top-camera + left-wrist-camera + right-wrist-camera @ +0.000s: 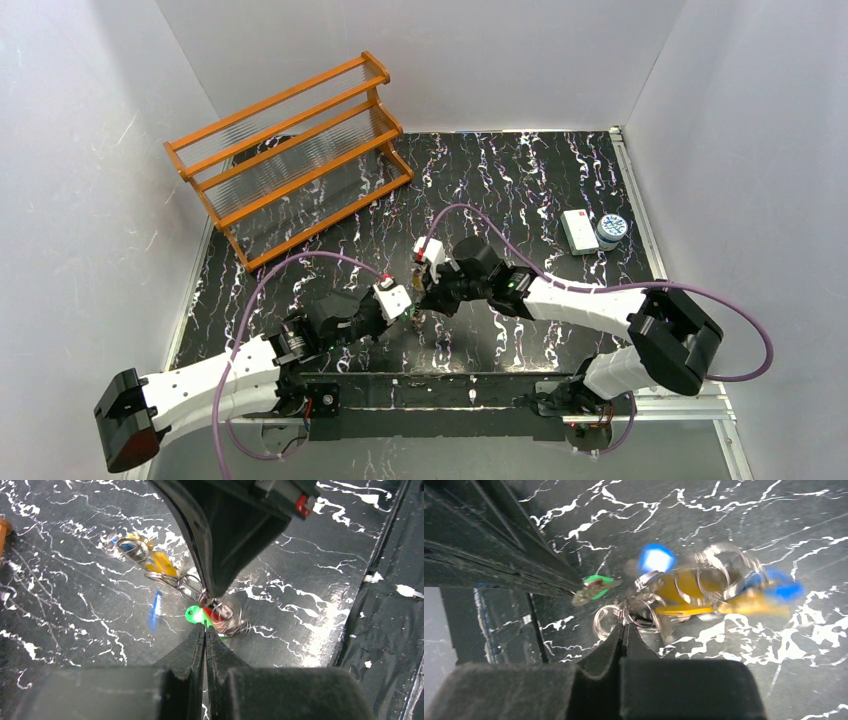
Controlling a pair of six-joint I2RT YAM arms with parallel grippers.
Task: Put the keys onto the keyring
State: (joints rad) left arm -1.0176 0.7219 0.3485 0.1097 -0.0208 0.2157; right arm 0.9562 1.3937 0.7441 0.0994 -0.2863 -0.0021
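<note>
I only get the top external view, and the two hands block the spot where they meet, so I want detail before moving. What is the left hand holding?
Observer: The left hand is closed, pinching a small key with a green plastic tag at its fingertips.
Operator: And the right hand?
Observer: The right hand is closed on a bunch of small silver metal rings.
Operator: Anything else on that bunch?
Observer: Yellow plastic tags and blue plastic tags seem joined to it, though they are blurred in the right wrist view.
</note>
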